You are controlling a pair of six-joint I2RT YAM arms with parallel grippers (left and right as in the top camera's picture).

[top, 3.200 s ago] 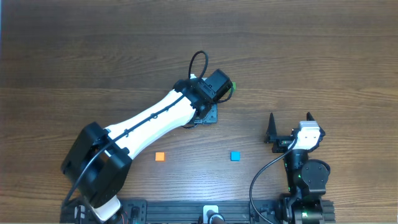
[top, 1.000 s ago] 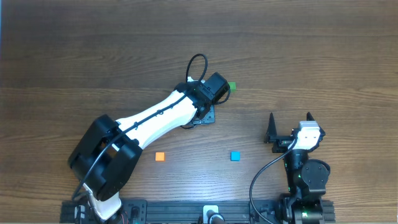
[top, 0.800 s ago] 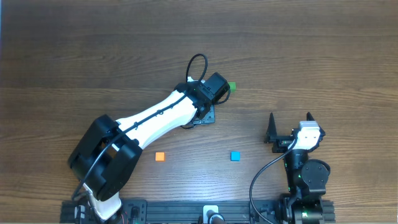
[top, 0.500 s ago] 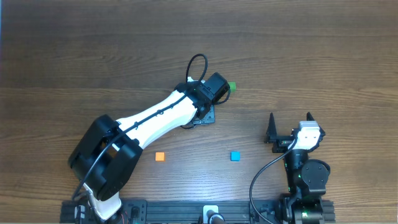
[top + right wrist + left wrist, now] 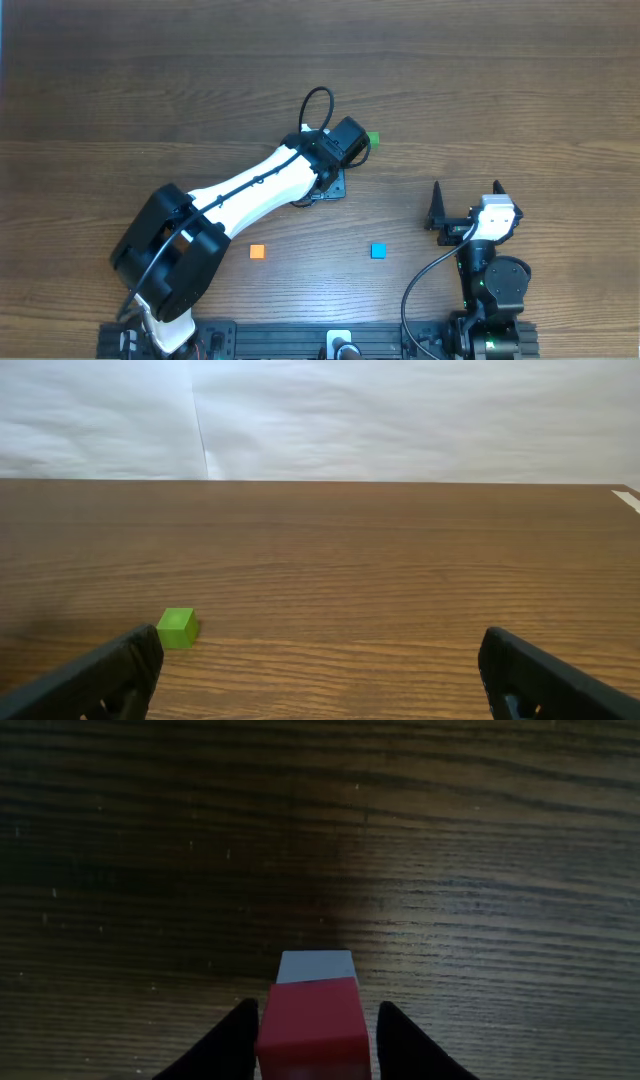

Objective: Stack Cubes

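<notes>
Low on the counter (image 5: 120, 80) at left, orange cube (image 5: 257, 252) lying free. Mid-counter, left gripper (image 5: 315, 1012), fingers (image 5: 228, 1042) easing off red cube's opposite flat sides, pale block (image 5: 316, 966) just behind. Probably light, rigid, slick-faced: best squeezed square-on. Green cube (image 5: 373, 139) just beside, a likely bump risk. Blue cube (image 5: 378, 251) well apart. Far right, right gripper (image 5: 466, 195), fingers spread, holding nothing.

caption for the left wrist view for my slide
The left gripper has let go of a red cube, a pale cube showing just past it, over the dark wooden table.
</notes>
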